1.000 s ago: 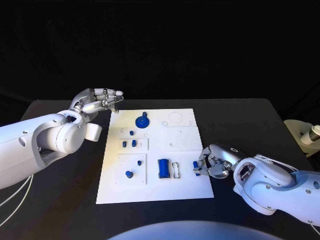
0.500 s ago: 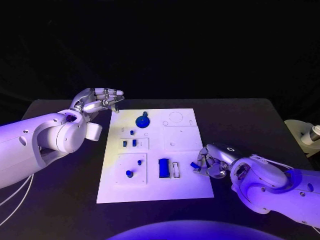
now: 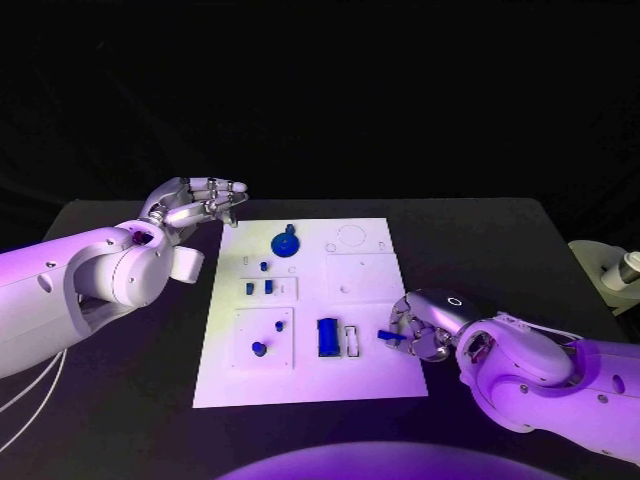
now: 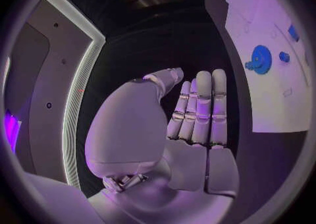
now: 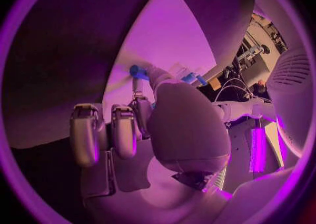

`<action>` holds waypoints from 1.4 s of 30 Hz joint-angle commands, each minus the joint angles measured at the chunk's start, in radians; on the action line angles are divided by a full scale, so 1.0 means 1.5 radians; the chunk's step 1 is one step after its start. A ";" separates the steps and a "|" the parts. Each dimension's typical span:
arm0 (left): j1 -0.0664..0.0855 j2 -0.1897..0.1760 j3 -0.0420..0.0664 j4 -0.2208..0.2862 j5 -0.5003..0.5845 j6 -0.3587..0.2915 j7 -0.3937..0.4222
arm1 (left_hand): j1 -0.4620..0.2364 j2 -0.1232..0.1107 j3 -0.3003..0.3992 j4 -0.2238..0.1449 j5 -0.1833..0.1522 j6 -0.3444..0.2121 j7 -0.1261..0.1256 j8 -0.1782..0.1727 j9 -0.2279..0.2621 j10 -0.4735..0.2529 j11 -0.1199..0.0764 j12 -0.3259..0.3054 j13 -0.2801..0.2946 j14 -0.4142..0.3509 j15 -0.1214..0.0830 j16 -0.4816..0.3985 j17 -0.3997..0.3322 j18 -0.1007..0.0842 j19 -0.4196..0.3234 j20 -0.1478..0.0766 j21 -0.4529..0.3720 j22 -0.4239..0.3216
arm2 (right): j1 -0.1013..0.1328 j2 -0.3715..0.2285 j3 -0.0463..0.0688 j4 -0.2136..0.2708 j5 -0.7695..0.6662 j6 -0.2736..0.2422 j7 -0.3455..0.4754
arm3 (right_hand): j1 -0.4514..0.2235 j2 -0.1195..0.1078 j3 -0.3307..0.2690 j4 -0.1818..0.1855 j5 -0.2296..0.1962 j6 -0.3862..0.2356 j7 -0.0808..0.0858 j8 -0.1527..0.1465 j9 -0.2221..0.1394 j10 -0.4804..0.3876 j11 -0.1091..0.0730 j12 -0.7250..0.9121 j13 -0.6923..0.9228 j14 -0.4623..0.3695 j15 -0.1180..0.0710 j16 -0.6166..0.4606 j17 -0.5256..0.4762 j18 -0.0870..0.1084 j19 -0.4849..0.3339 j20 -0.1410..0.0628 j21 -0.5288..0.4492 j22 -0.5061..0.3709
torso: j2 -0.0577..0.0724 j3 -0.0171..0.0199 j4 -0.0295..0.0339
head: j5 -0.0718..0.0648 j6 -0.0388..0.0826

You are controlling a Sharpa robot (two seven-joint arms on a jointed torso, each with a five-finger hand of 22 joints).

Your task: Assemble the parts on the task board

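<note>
A small blue part is pinched by the right robot hand over the task board, near its right edge, not yet seated. Several parts already stand in the board. The left robot hand is held empty, fingers loosely apart, beside the board's far left corner.

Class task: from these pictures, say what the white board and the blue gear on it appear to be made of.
The board: likely matte plastic, judging by its flat, even white surface without glare. The gear: probably moulded or printed plastic, given its uniform saturated blue and dull finish.

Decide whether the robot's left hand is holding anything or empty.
Empty: the left hand hovers beside the task board, fingers straight together, nothing in the palm.
</note>
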 commanded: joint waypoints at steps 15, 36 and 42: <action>0.000 0.002 0.000 0.001 0.001 0.010 0.001 | -0.007 0.001 0.004 -0.001 0.003 -0.003 0.003 0.003 -0.001 -0.004 0.000 0.003 -0.001 -0.005 -0.001 0.002 -0.001 0.004 -0.005 -0.001 0.001 0.001 | 0.015 0.011 -0.001 0.040 0.208 -0.096 -0.002 | -0.040 -0.015 0.157 -0.031 0.044 -0.006 -0.005 0.019 0.043 0.007 -0.009 0.003 0.054 0.062 -0.007 0.002 0.141 -0.008 0.060 -0.006 0.007 0.166 | 0.000 -0.0003 0.0015 | 0.004 0.001; 0.000 0.002 0.000 0.003 -0.002 0.015 -0.006 | -0.007 0.001 0.004 -0.001 0.003 -0.003 0.003 0.003 -0.001 -0.004 0.000 0.004 -0.001 -0.005 -0.001 0.003 -0.001 0.004 -0.005 -0.001 0.001 0.001 | 0.017 0.062 -0.001 0.014 0.310 -0.052 -0.002 | -0.156 -0.029 0.151 -0.004 0.092 0.008 -0.008 0.033 0.068 0.015 -0.010 0.020 0.066 0.064 -0.008 0.004 0.147 -0.009 0.062 -0.007 0.011 0.167 | 0.000 -0.0001 0.0000 | 0.009 -0.001; 0.000 0.002 0.000 0.004 -0.002 0.017 -0.007 | -0.007 0.001 0.004 -0.001 0.003 -0.003 0.003 0.003 -0.001 -0.004 0.000 0.004 -0.001 -0.005 -0.001 0.003 -0.001 0.004 -0.005 -0.001 0.001 0.001 | 0.017 0.071 -0.001 0.005 0.306 -0.051 -0.006 | -0.174 -0.029 0.138 0.004 0.101 0.010 -0.008 0.035 0.071 0.017 -0.011 0.023 0.069 0.064 -0.008 0.004 0.149 -0.009 0.062 -0.008 0.013 0.168 | 0.001 0.0003 0.0002 | 0.008 -0.001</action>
